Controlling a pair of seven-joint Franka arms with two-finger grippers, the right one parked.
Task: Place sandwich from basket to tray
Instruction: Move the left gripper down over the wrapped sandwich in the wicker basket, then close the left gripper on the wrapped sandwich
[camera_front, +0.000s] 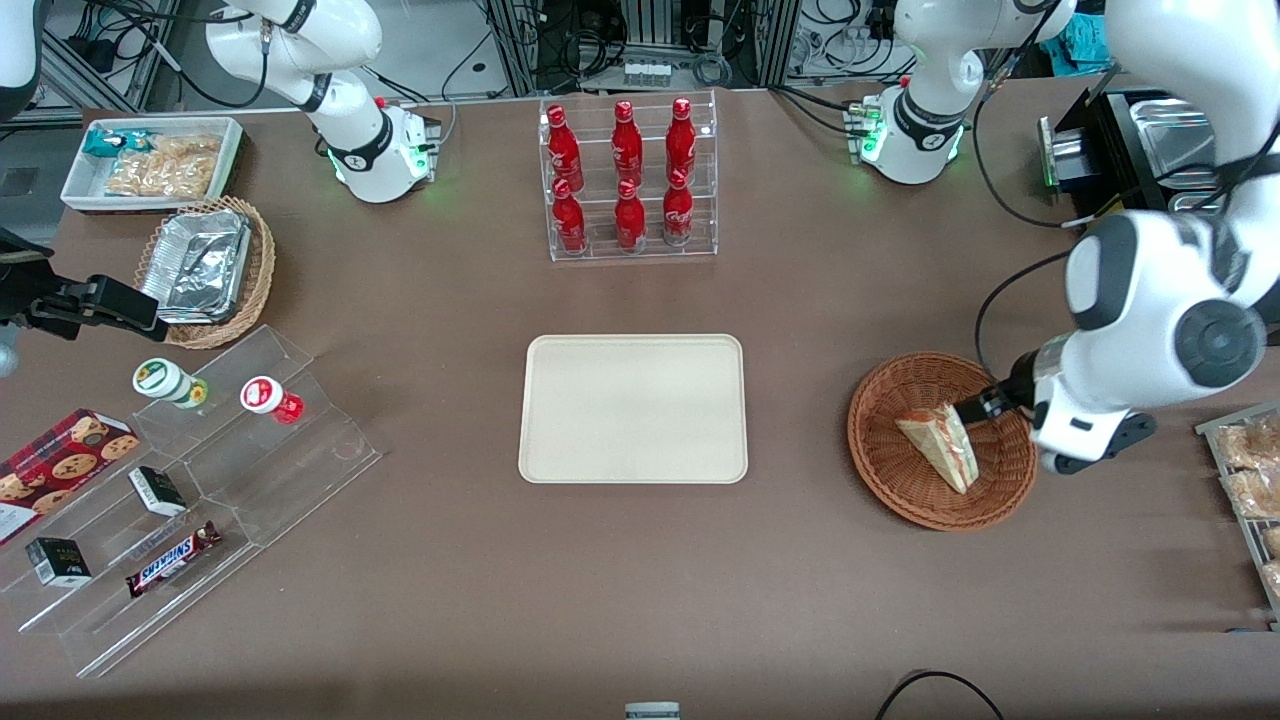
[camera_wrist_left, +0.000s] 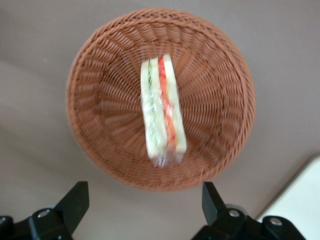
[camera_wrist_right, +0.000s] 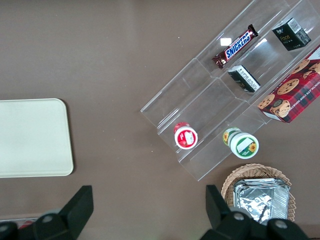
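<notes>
The wrapped sandwich (camera_front: 940, 445) (camera_wrist_left: 162, 112), a white-bread wedge with red and green filling, lies in the round reddish-brown wicker basket (camera_front: 900, 480) (camera_wrist_left: 100, 75) toward the working arm's end of the table. My left gripper (camera_front: 978, 408) (camera_wrist_left: 145, 200) hovers above the basket's rim on the working arm's side, open, with nothing between its fingers. It is apart from the sandwich. The cream-beige tray (camera_front: 633, 408) (camera_wrist_left: 302, 195) (camera_wrist_right: 30, 137) lies flat at the table's middle with nothing on it.
A clear rack of red bottles (camera_front: 628, 180) stands farther from the camera than the tray. Toward the parked arm's end are a stepped acrylic stand with snacks (camera_front: 200, 470), a tan basket of foil containers (camera_front: 205, 270) and a white snack bin (camera_front: 150, 165). A rack of baked goods (camera_front: 1250, 480) lies beside the basket.
</notes>
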